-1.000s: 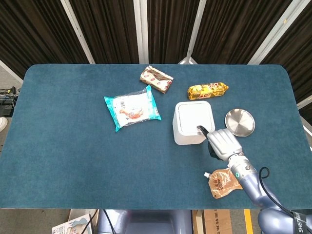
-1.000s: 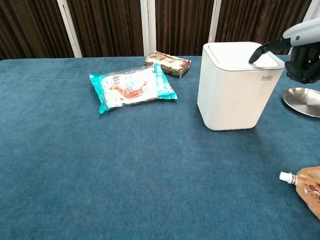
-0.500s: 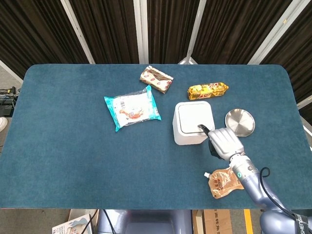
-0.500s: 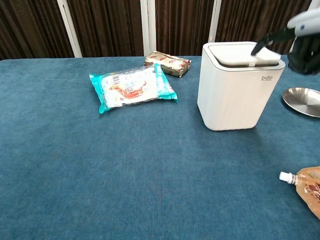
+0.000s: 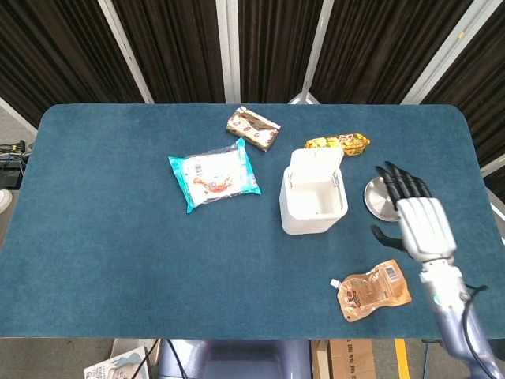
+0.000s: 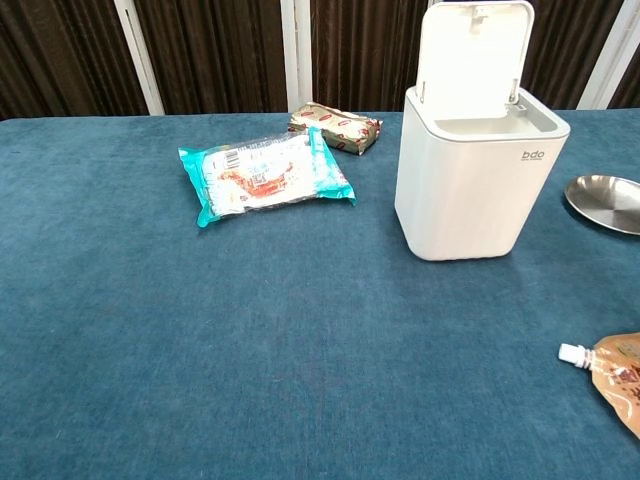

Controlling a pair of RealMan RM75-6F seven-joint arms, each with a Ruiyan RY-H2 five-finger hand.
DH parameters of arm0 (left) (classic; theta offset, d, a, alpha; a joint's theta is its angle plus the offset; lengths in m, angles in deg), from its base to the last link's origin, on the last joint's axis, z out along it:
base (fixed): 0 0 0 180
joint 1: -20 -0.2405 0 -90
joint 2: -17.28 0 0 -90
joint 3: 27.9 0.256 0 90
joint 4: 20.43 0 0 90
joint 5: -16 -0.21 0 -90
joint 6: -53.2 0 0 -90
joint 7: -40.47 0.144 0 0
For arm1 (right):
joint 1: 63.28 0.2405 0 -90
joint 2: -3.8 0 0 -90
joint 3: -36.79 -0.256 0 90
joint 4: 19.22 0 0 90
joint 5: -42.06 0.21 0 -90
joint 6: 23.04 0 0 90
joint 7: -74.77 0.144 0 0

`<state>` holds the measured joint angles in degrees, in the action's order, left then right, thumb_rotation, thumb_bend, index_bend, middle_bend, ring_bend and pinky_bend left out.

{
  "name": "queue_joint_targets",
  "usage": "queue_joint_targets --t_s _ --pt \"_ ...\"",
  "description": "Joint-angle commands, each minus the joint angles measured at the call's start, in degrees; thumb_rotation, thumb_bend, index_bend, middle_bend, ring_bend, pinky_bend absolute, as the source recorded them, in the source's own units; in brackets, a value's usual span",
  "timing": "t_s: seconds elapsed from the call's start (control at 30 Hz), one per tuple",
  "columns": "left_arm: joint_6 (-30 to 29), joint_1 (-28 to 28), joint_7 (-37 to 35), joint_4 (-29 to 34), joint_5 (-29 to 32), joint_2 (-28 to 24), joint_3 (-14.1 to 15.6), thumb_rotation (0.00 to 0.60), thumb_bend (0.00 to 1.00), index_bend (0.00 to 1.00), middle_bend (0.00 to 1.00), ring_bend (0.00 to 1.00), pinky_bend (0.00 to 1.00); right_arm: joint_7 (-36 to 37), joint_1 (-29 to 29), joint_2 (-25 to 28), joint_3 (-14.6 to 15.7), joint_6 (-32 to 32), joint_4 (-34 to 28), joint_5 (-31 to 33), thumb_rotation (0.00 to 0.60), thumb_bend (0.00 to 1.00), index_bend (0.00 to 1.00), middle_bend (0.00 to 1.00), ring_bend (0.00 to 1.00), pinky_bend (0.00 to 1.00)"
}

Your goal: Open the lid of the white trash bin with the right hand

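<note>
A blue felt-like table (image 5: 118, 237) before dark curtains (image 5: 173, 47); the square plastic white trash bin (image 6: 470, 190) stands with lid (image 6: 472, 55) upright, right hand (image 5: 417, 219) released, fingers spread.

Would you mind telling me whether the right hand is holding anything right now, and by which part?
Nothing is held: the right hand is open, apart from the white trash bin, whose lid stands up.

Right hand (image 5: 418, 219) is hanging in the air, wide open.
Its fingers (image 5: 398, 178) are sticking out straight and holding nothing.
</note>
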<state>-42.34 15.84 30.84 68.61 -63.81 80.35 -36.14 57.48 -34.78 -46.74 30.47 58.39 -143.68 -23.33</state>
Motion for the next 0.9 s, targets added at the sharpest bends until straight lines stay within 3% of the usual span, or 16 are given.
queue_joint_targets --t_s 0.03,0.2,0.5,0.9 --pt "-0.3 -0.2 -0.1 0.0 -0.2 0.1 0.1 0.6 0.1 0.22 0.08 0.02 0.1 5.4 -10.0 -5.4 6.8 9.0 8.9 -13.7 0.6 0.27 0.0 0.04 0.09 0.11" --pt "-0.5 -0.4 -0.9 -0.3 -0.5 -0.1 0.1 0.6 0.1 0.22 0.08 0.02 0.1 7.6 -16.2 -10.7 11.0 13.0 19.9 -19.9 0.6 0.27 0.0 0.04 0.08 0.09" --pt "-0.2 -0.2 -2.2 -0.4 -2.1 -0.6 0.9 0.6 0.1 0.22 0.08 0.02 0.1 12.6 -21.0 -15.4 11.8 12.8 31.1 -21.2 0.6 0.26 0.01 0.04 0.06 0.09" --pt "1.1 -0.2 -4.1 -0.4 -3.0 -1.8 1.9 0.6 0.1 0.22 0.08 0.02 0.1 15.6 -24.2 -12.9 9.2 13.2 30.1 -19.7 0.6 0.27 0.02 0.04 0.06 0.09"
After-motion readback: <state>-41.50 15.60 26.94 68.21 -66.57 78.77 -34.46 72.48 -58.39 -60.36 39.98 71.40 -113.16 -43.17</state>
